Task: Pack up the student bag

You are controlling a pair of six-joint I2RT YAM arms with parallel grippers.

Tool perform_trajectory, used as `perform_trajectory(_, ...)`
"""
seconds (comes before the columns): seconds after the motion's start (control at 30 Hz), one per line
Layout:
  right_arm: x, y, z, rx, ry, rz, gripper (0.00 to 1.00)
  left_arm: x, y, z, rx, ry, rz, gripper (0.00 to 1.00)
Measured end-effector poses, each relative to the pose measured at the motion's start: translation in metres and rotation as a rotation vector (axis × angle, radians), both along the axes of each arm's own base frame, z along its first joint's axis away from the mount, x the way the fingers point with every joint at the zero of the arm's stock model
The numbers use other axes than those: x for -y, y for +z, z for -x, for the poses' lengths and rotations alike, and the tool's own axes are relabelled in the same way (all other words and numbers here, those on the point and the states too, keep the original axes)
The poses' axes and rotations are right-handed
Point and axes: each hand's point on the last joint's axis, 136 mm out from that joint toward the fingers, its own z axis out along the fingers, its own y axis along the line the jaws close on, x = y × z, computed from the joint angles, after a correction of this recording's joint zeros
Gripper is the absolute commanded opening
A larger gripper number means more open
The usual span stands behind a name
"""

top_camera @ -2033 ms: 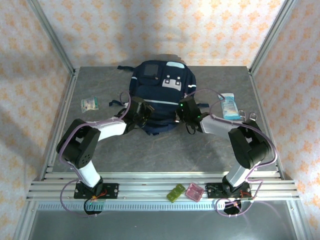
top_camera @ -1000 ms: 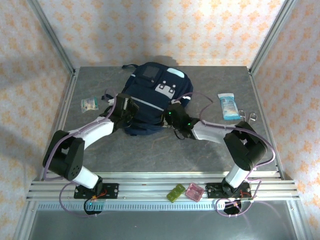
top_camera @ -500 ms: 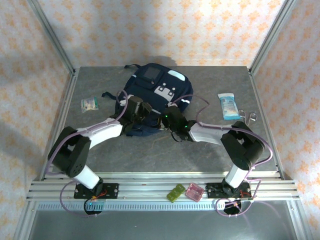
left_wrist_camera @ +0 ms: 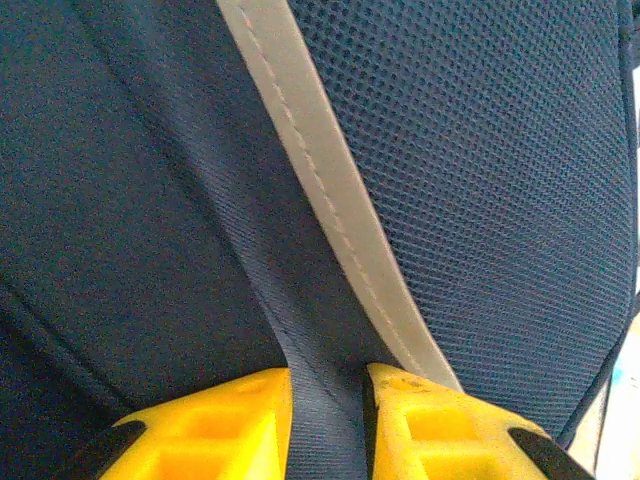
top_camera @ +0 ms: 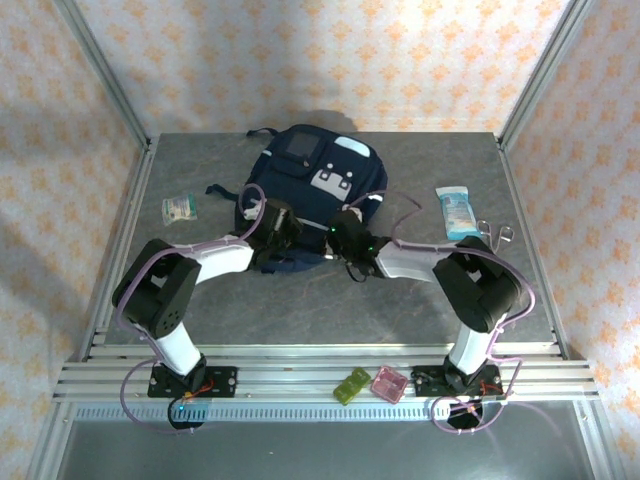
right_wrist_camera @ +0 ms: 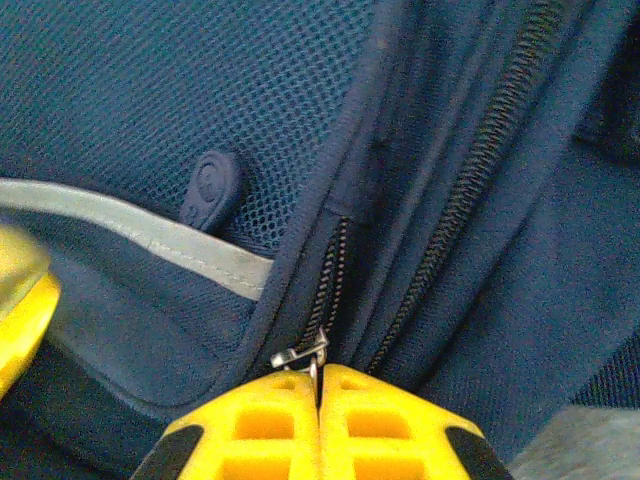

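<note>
The student bag (top_camera: 310, 175) lay at upper centre of the table (top_camera: 300, 300). The left fingers (left_wrist_camera: 230, 420) pinched a fold of its navy fabric; the right fingers (right_wrist_camera: 380, 420) were pressed together on its zipper pull (right_wrist_camera: 300, 357).

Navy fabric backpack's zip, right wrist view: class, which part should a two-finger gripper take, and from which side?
The small silver metal pull tab at the slider. Thin and flat, it sticks out along the dark zip track, so pinch its flat faces from the track's end, in line with it, as the shut right gripper seems to.
</note>
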Motion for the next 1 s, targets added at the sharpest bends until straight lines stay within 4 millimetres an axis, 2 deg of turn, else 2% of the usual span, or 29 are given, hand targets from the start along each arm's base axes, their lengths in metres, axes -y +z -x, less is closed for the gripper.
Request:
perform_trajectory(0.17,0.014,0.003,-0.017,0.009,-0.075,0.029,0.07,0.003,-0.003,-0.005,0.002,-0.006,-0.006,0.24)
perform_trajectory(0.27,0.015,0.001,-0.024,0.01,-0.092,0.063,0.01,0.003,-0.004,-0.007,0.004,-0.014,-0.018,0.23)
perform_trajectory(0.53,0.011,-0.001,-0.022,0.028,-0.031,0.061,0.0,-0.004,-0.006,-0.009,0.003,-0.006,-0.03,0.22)
perform_trajectory(0.63,-0.003,0.003,-0.013,0.045,0.036,0.033,0.0,-0.02,-0.003,-0.005,-0.008,0.012,-0.066,0.22)
perform_trajectory(0.77,-0.038,0.011,0.012,0.063,0.163,-0.007,0.0,-0.058,0.001,0.003,-0.036,0.073,-0.144,0.23)
perform_trajectory(0.87,-0.065,0.014,0.032,0.069,0.256,-0.035,0.0,-0.081,0.012,0.011,-0.036,0.118,-0.186,0.27)
perform_trajectory(0.93,-0.076,0.015,0.041,0.064,0.299,-0.051,0.0,-0.084,0.023,0.013,-0.02,0.12,-0.193,0.28)
perform_trajectory(1.0,-0.08,0.015,0.047,0.057,0.325,-0.059,0.0,-0.076,0.031,0.013,0.004,0.106,-0.191,0.29)
